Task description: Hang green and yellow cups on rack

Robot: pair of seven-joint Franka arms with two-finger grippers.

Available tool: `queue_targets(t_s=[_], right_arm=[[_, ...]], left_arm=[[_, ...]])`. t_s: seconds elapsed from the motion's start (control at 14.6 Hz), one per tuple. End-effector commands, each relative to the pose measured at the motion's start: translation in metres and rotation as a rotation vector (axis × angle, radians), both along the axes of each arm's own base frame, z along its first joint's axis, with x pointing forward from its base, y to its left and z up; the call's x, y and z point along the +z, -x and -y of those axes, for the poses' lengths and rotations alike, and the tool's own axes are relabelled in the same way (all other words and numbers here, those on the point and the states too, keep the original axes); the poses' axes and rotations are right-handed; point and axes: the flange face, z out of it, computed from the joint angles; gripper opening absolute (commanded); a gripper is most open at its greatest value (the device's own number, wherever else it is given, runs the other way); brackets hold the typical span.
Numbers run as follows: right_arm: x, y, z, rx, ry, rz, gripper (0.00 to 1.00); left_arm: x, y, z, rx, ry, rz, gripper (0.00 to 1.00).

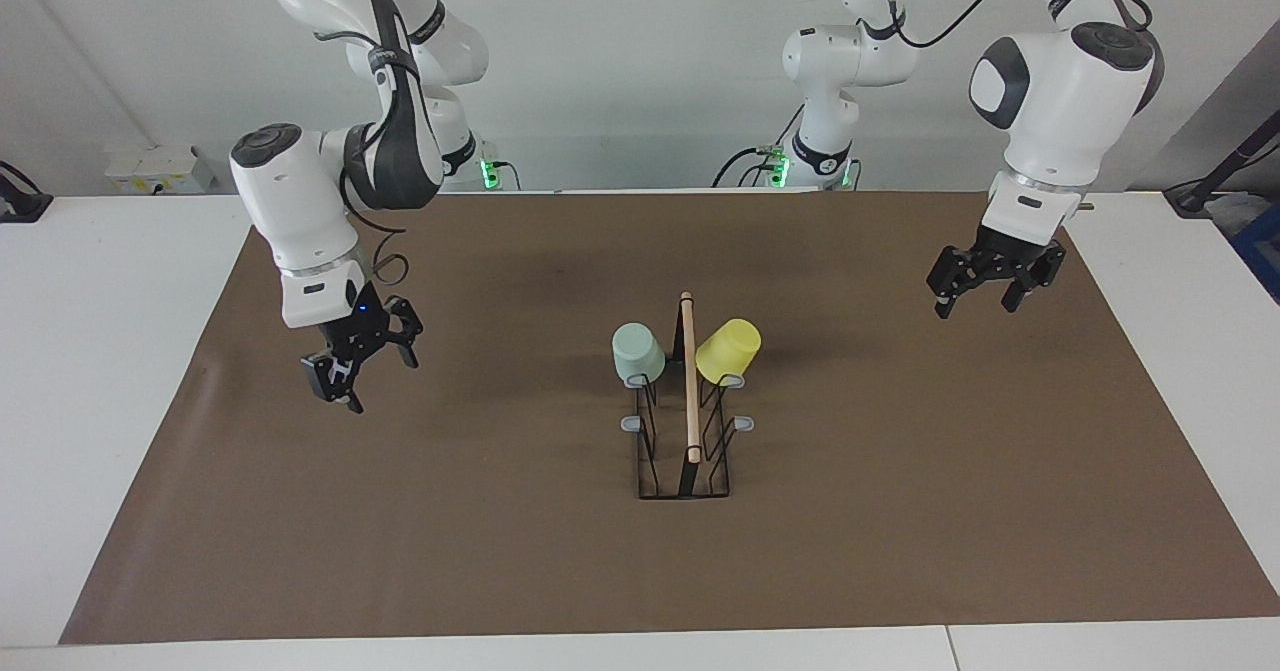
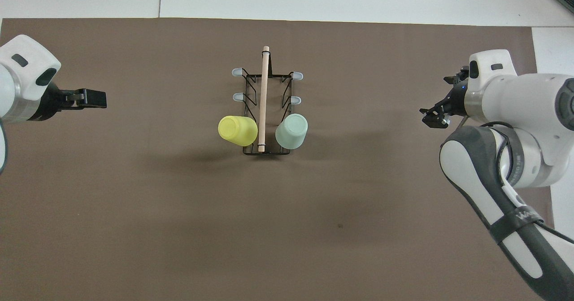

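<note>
The rack (image 1: 690, 401) (image 2: 264, 90), black wire under a light wooden rod, stands mid-table. A pale green cup (image 1: 637, 351) (image 2: 291, 131) hangs mouth down on the peg nearest the robots, on the side toward the right arm's end of the table. On the matching peg of the other side hangs the yellow cup (image 1: 728, 351) (image 2: 237, 130), tilted. My right gripper (image 1: 375, 379) (image 2: 434, 95) hovers open and empty over the mat, well clear of the rack. My left gripper (image 1: 975, 306) (image 2: 101, 100) is open and empty over the mat toward the left arm's end.
A brown mat (image 1: 500, 551) covers most of the white table (image 1: 100, 351). The rack's other grey-tipped pegs (image 1: 630, 423) (image 2: 236, 72) carry nothing. Cables and wall fittings lie by the arm bases.
</note>
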Motion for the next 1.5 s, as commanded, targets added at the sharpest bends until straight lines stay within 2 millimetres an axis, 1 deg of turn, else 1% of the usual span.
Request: queue_targets(t_s=[0.0,0.07,0.14,0.27,0.41,0.55,0.62,0.75,0.82,0.89,0.96,1.03,1.09,1.16,1.23,1.44], right_arm=[[0.013,0.005,-0.002,-0.127,0.062,-0.021,1.00],[0.019,0.007,-0.002,-0.205,0.079,-0.043,1.00],[0.030,0.009,-0.002,-0.308,0.092,-0.068,1.00],[0.052,0.013,-0.001,-0.486,0.088,-0.122,1.00],[0.074,0.015,0.002,-0.572,0.088,-0.153,1.00],[0.102,0.026,0.006,-0.634,0.086,-0.185,1.00],[0.117,0.029,0.011,-0.683,0.082,-0.197,1.00],[0.146,0.035,0.018,-0.769,0.055,-0.236,1.00],[0.160,0.040,0.022,-0.831,0.025,-0.268,1.00],[0.167,0.048,0.040,-0.905,-0.004,-0.315,1.00],[0.174,0.056,0.050,-0.938,-0.044,-0.343,1.00],[0.179,0.065,0.052,-0.947,-0.062,-0.363,1.00],[0.184,0.072,0.053,-0.959,-0.060,-0.375,1.00],[0.184,0.074,0.051,-0.968,-0.060,-0.386,1.00],[0.183,0.074,0.065,-0.992,-0.067,-0.387,1.00],[0.179,0.077,0.072,-0.993,-0.062,-0.401,1.00]], left_arm=[[0.022,0.010,-0.002,-0.059,0.008,-0.045,1.00],[0.028,0.012,-0.002,-0.067,0.007,-0.057,1.00],[0.035,0.014,0.004,-0.090,0.000,-0.069,1.00],[0.052,0.014,0.007,-0.104,-0.005,-0.088,1.00],[0.066,0.016,0.009,-0.109,-0.007,-0.107,1.00],[0.083,0.020,0.009,-0.114,-0.012,-0.138,1.00],[0.089,0.022,0.012,-0.117,-0.012,-0.141,1.00],[0.100,0.025,0.019,-0.129,-0.015,-0.153,1.00],[0.100,0.021,0.022,-0.136,-0.013,-0.175,1.00],[0.105,0.020,0.022,-0.136,-0.014,-0.175,1.00],[0.103,0.021,0.026,-0.143,-0.016,-0.184,1.00],[0.105,0.025,0.028,-0.147,-0.014,-0.187,1.00],[0.102,0.030,0.029,-0.150,-0.017,-0.217,1.00],[0.101,0.033,0.026,-0.148,-0.018,-0.244,1.00],[0.100,0.034,0.024,-0.144,-0.017,-0.251,1.00],[0.103,0.037,0.017,-0.154,-0.013,-0.250,1.00]])
